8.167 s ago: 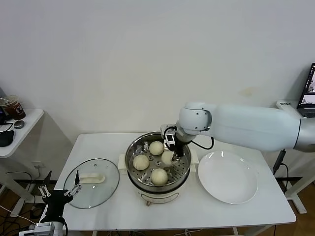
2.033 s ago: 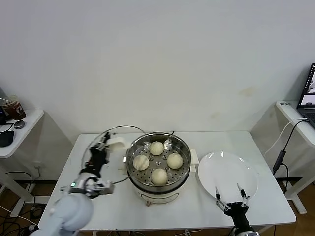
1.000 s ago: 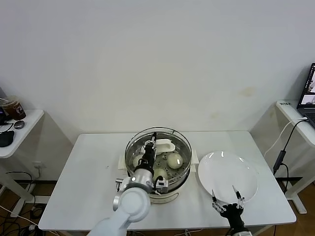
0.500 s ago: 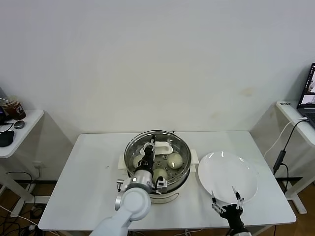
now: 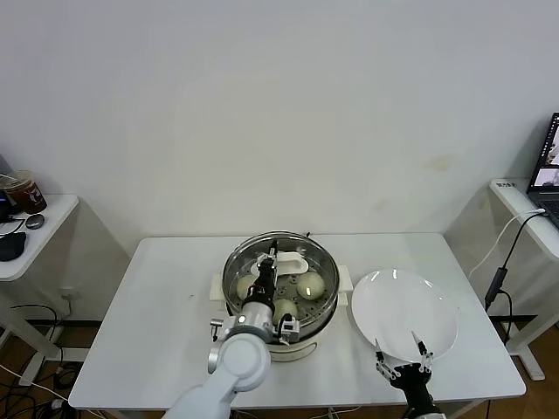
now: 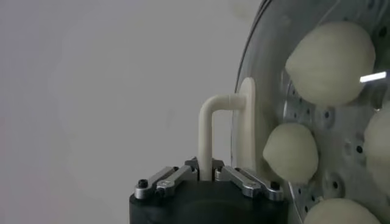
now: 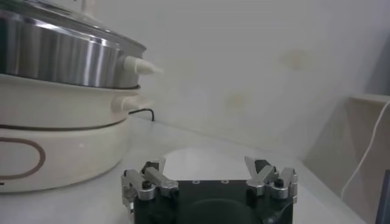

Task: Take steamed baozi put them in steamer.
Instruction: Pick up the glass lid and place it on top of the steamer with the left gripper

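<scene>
Glass lid (image 5: pixel 279 262), off to the left of the steamer (image 5: pixel 279 301) earlier, now sits on it, mid-frame. All four steamed baozi (image 5: pixel 309 284) inside under glass; loading looks finished. Left tool (image 6: pixel 206 175) clenched on lid handle (image 6: pixel 214 131). Right tool (image 5: pixel 406 362) released, parked lower right by the bare plate (image 5: pixel 403 312). White table (image 5: pixel 157 305), plain wall behind.

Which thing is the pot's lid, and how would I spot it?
Find the white table, then the shiny steamer in its middle. The lid sits on top: round clear glass with a white handle, held by the left gripper. Unlike the flat white plate beside it, it is see-through.
</scene>
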